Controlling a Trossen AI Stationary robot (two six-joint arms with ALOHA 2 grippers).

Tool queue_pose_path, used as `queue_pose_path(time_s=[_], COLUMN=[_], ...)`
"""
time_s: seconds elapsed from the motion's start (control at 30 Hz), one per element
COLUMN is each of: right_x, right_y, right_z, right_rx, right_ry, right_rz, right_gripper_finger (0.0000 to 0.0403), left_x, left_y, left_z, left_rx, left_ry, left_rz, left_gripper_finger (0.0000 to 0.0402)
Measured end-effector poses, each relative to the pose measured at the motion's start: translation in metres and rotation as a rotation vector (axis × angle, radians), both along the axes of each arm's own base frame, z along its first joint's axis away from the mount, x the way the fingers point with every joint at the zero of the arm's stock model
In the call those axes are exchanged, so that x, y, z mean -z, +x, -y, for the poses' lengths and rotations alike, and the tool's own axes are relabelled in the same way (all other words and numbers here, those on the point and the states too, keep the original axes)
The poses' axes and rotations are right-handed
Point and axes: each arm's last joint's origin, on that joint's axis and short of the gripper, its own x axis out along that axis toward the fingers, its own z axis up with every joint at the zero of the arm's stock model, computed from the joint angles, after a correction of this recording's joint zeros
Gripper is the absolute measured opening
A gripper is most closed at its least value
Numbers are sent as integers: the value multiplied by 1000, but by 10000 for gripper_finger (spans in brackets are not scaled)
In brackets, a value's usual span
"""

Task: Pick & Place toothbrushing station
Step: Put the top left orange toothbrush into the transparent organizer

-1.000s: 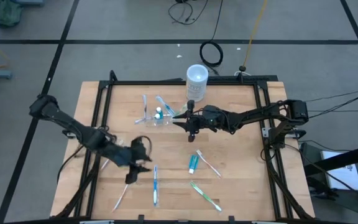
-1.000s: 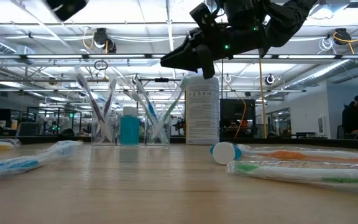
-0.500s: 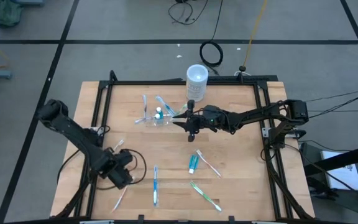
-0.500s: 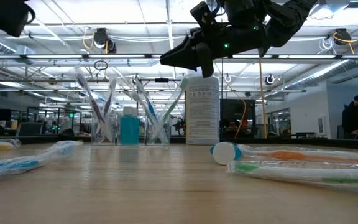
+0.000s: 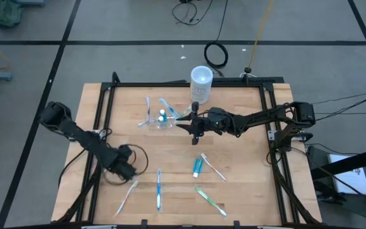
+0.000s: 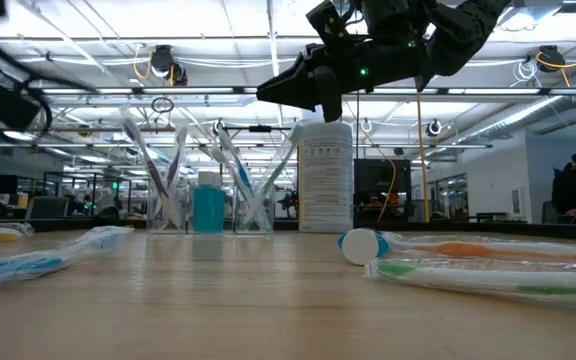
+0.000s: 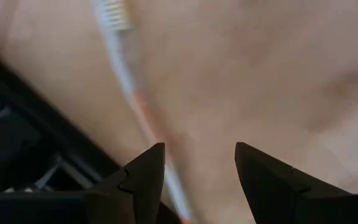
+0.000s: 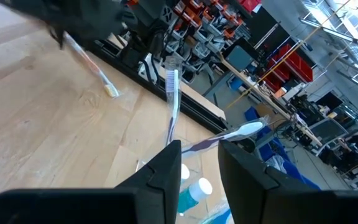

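We hover our right gripper [image 5: 192, 130], jaws parted and empty, just beside the toothbrushing station [image 5: 159, 121], holding it still. Well apart from it, our left gripper [image 5: 130, 172] gapes over a toothbrush [image 7: 135, 99].

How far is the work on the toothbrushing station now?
Partly done: the clear toothbrushing station already holds several brushes and a small blue tube.
In hand: the left claw is open, low over a loose white toothbrush at the table's left front. The right claw hangs beside the station, holding nothing.
Left: that brush plus the others and the toothpaste tube lying in front.
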Motion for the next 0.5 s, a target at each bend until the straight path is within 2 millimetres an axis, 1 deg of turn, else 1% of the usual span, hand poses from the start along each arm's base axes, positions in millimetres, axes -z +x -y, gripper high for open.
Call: queue_pose_path(time_s=[0.07,0.13,0.3,0.5], right_x=[0,0,-1,-1], right_y=[0,0,0,0], right_z=[0,0,0,0], right_rx=[0,0,-2,5], right_ry=[-1,-2,-10,45], right_rz=[0,0,7,13], right_gripper_finger=[100,100,100,100], left_x=[6,8,7,6], left_y=[-1,0,9,13], left_z=[-11,-20,-40,-60], left_rx=[-38,-26,26,6], left_ry=[0,4,27,28], left_rz=[-36,-63,-51,-75], left_gripper_finger=[202,202,202,202])
